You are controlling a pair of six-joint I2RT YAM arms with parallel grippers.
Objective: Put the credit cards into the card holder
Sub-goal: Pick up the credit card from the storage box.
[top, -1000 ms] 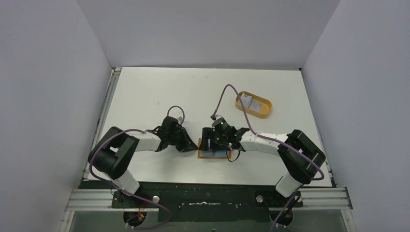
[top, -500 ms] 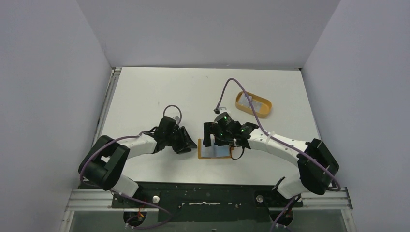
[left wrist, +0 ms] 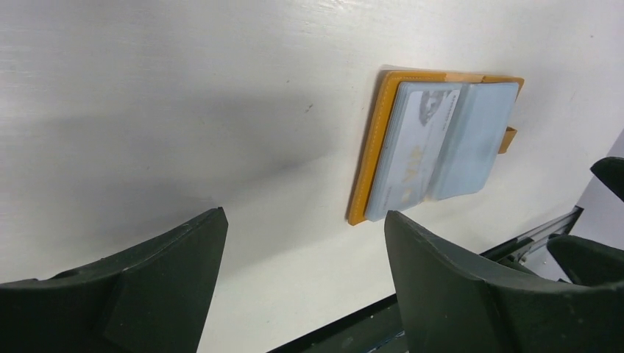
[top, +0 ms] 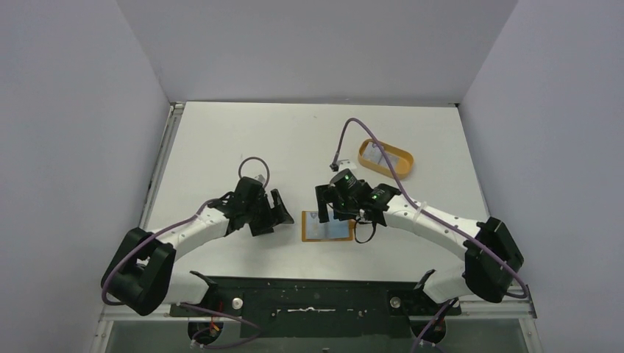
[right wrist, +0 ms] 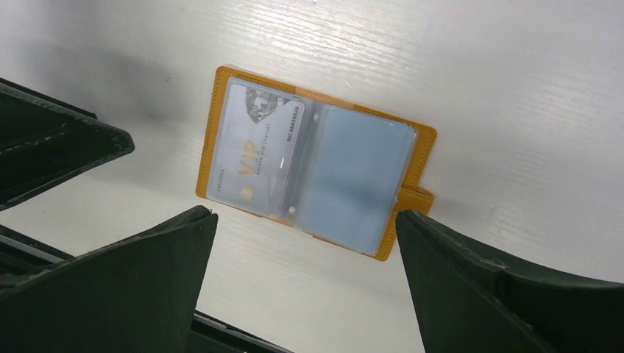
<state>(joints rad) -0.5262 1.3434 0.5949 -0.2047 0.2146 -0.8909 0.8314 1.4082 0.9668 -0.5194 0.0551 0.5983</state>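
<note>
The card holder (top: 327,227) lies open and flat near the table's front edge, orange-tan outside with grey-blue clear sleeves (right wrist: 360,180). A pale credit card (right wrist: 257,156) marked VIP sits in its left half (left wrist: 410,158). My left gripper (top: 274,209) hovers just left of the holder (left wrist: 441,143), open, with nothing between its fingers (left wrist: 303,217). My right gripper (top: 329,206) hangs over the holder's far edge, jaws wide open and empty (right wrist: 305,215). The holder (right wrist: 316,165) lies beyond both its fingertips, touched by neither.
An orange oval tray (top: 401,170) stands at the back right with a pale card (top: 377,155) in it. A purple cable (top: 353,136) loops above the right arm. The black front rail (top: 309,294) runs along the near edge.
My left gripper went from shut to open and drew back to the left of the holder. My right gripper opened fully and lifted off the holder, leaving it uncovered.
</note>
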